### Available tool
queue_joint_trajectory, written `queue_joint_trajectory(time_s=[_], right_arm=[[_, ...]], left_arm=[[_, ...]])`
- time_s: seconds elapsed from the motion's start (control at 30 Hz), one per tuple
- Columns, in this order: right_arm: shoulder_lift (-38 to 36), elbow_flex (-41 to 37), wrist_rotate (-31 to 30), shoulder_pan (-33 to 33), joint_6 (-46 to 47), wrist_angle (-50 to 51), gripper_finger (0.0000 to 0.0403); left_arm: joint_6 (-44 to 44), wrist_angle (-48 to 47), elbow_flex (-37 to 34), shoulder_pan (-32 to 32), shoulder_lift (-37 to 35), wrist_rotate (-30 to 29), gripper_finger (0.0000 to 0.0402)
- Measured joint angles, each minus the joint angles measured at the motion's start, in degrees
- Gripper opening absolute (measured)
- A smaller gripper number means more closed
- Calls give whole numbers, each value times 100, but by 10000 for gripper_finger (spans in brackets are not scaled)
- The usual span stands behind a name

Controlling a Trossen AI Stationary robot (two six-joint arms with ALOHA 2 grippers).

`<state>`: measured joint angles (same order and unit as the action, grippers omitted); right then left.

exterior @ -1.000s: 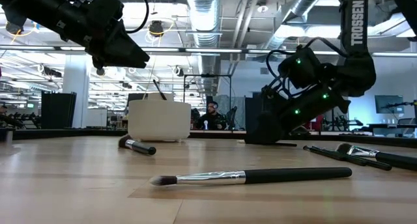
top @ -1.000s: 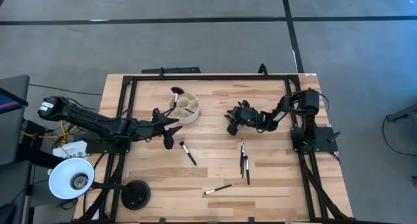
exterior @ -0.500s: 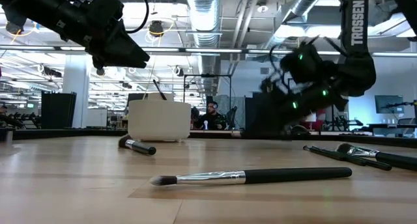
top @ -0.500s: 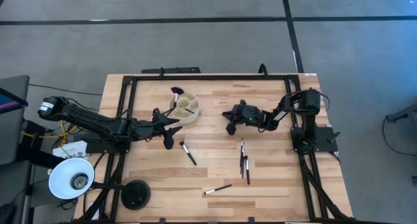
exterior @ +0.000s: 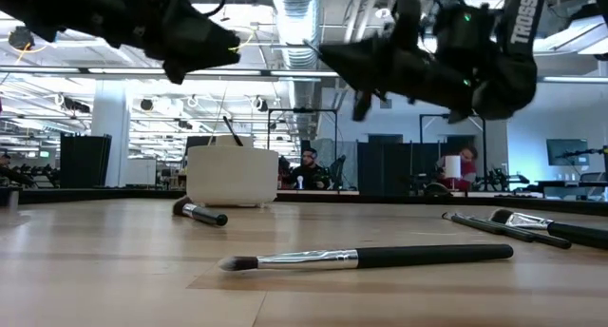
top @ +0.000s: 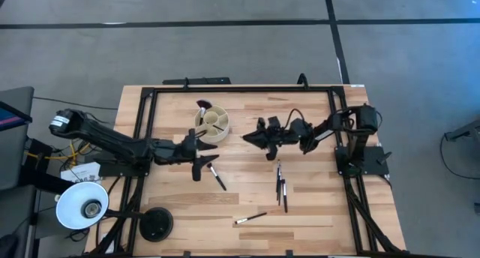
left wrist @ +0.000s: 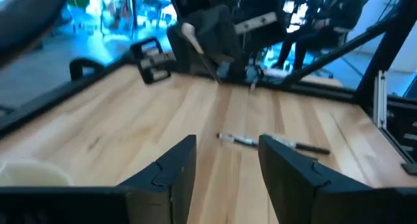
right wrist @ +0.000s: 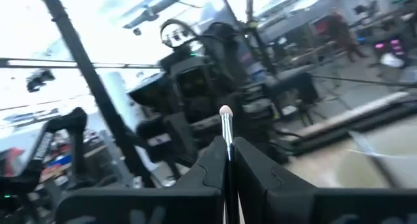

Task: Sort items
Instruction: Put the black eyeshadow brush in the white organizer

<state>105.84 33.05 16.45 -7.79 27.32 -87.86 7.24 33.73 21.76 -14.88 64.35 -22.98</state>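
Makeup brush [right wrist: 226, 129], thin and pale-tipped, stands clamped between the fingers of the right tool [top: 253, 137], carried in the air over the middle of the tabletop [top: 315, 205], toward its far edge and just beside the cream divided cup [top: 212, 124]. The left tool [left wrist: 225, 160], fingers apart and holding nothing, hovers well above the left part of the tabletop, right over a short brush [top: 216, 175] lying below the cup.

The step in hand looks like delivery of the held brush to the left tool. To do it well, the right tool should bring the brush between the left tool's open fingers and let go only once they close on it. The cup already holds a fluffy dark-reddish brush [top: 201, 105] at its far side, so the near compartments seem safer.

A cluster of thin brushes [top: 281, 187] lies nearer the right edge, and a single long brush [exterior: 366, 259] lies close to the near edge.
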Motion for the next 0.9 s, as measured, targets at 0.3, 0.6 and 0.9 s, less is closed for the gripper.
queue_joint_trajectory(time_s=[0.3,0.6,0.9], right_arm=[[0,1232,-248,687,-383,1081,11],[2,1760,-318,703,-530,2023,9],[2,1778,-312,703,-530,2020,12]], left_arm=[[-1229,1828,0,51,555,15,163],[-1862,2423,0,53,547,664,163],[-1901,2456,0,53,547,673,148]])
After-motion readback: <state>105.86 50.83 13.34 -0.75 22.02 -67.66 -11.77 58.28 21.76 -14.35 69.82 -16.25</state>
